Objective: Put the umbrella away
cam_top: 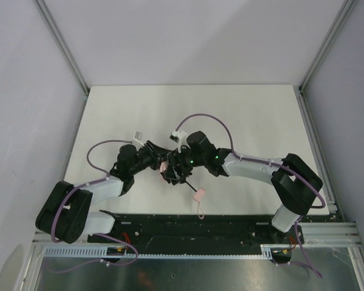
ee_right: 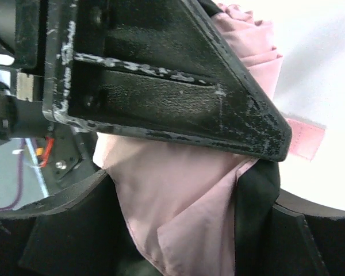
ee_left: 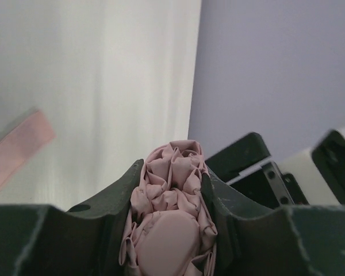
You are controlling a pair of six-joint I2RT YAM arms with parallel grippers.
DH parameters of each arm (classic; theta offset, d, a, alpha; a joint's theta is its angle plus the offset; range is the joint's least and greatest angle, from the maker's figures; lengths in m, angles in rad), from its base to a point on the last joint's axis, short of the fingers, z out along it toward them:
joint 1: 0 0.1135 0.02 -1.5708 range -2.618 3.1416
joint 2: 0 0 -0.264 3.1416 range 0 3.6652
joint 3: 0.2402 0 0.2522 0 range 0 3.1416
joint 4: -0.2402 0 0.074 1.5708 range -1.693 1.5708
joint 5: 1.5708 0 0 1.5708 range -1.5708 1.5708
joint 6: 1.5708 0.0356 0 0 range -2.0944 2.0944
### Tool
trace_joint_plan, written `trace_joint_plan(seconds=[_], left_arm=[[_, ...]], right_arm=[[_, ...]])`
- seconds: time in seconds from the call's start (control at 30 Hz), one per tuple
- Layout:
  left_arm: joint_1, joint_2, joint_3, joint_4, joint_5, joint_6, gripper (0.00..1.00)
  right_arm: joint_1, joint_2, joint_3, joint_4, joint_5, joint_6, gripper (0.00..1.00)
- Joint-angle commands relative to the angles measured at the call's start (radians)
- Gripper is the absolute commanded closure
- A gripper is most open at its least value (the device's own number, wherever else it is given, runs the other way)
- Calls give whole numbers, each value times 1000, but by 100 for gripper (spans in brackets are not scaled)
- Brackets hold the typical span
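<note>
Umbrella sits bunched in your left gripper. In the left wrist view its folded pink fabric fills the gap between the two dark fingers, which press on it from both sides, so that gripper is clamped on the umbrella.

Your right gripper straddles the same bundle from the opposite side. In the right wrist view pink cloth lies between its two fingers, which stand well apart, and you cannot tell whether they press on it. One finger of the left gripper crosses that view just above the cloth.

From above, the umbrella is around the middle of the table, between the two gripper heads and mostly hidden by them. Whether it rests on the surface is hidden. A pink strap trails from it toward the near edge.

Your left arm reaches in from the lower left with its elbow folded. Your right arm comes from the lower right with its forearm stretched leftward, and the two wrists meet nose to nose.
</note>
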Motion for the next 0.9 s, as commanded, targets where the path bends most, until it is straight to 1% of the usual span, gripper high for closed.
trace_joint_plan(seconds=[0.0,0.13,0.27,0.37,0.53,0.57,0.67,0.83,0.87], left_arm=[[-21,-2,29,-51,-32,-85,100],[-31,-13,55,-177,-41,-105,100],[-42,-24,97,-329,-44,-126,100],[-46,-28,136,-429,-36,-137,100],[-49,-44,156,-481,-21,-161,100],[-49,-45,159,-488,-17,-163,100],[-49,-45,164,-501,-10,-159,100],[-52,-48,168,-509,-1,-158,100],[-52,-49,170,-509,1,-158,100]], right_arm=[[51,14,68,-88,263,-158,27],[104,51,120,-168,443,-229,28],[157,101,163,-219,600,-289,33],[178,127,175,-221,636,-311,37],[192,159,176,-190,625,-327,38],[192,163,176,-183,624,-330,41],[195,165,177,-165,618,-333,60],[194,153,176,-157,553,-334,93],[192,154,177,-157,530,-334,97]])
